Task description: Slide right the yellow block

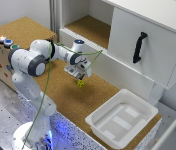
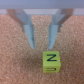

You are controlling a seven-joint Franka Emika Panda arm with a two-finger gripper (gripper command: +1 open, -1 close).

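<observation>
One "Z" on yellow block [image 2: 51, 60]

In the exterior view, the yellow block [image 1: 80, 83] was seen only as a small blurred speck below the gripper [image 1: 78, 76]; no marking could be read on it, and contact between the 2 could not be judged. The finger gap was too small to be resolved there. In the wrist view, the fingers [image 2: 28, 31] were in view down to their tips. The white tray [image 1: 138, 100] was rendered soft, and the round buttons [image 1: 7, 42] were blurred.
</observation>
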